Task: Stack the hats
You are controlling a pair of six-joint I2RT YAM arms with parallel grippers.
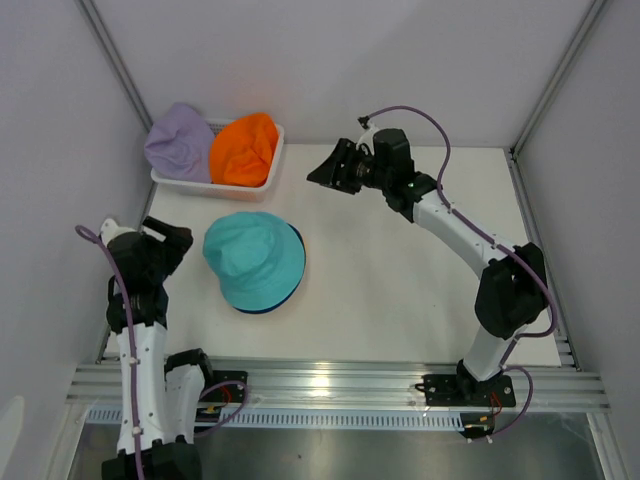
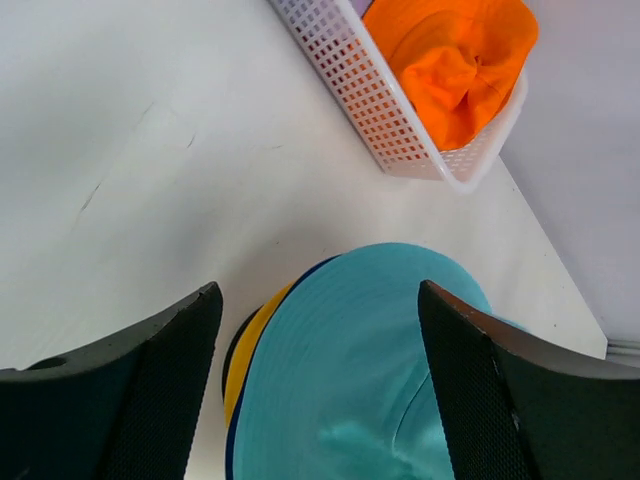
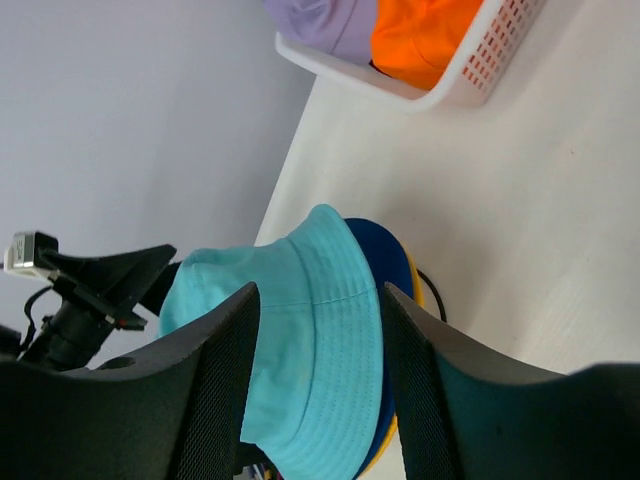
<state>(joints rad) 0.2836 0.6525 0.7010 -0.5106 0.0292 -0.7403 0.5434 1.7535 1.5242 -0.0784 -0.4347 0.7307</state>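
Observation:
A teal hat (image 1: 254, 260) tops a stack on the left part of the table; the navy hat (image 3: 392, 262) and yellow hat (image 2: 245, 345) show as rims under it. An orange hat (image 1: 245, 150) and a lavender hat (image 1: 178, 142) lie in the white basket (image 1: 262, 186) at the back left. The red hat is out of view. My left gripper (image 1: 172, 245) is open and empty, just left of the stack. My right gripper (image 1: 326, 168) is open and empty, above the table to the right of the basket. The teal hat also shows in both wrist views (image 2: 370, 370) (image 3: 310, 350).
A thin black wire of the stand (image 3: 432, 292) shows under the stack. Grey walls (image 1: 60, 120) close in the table on the left, back and right. The aluminium rail (image 1: 340, 382) runs along the near edge.

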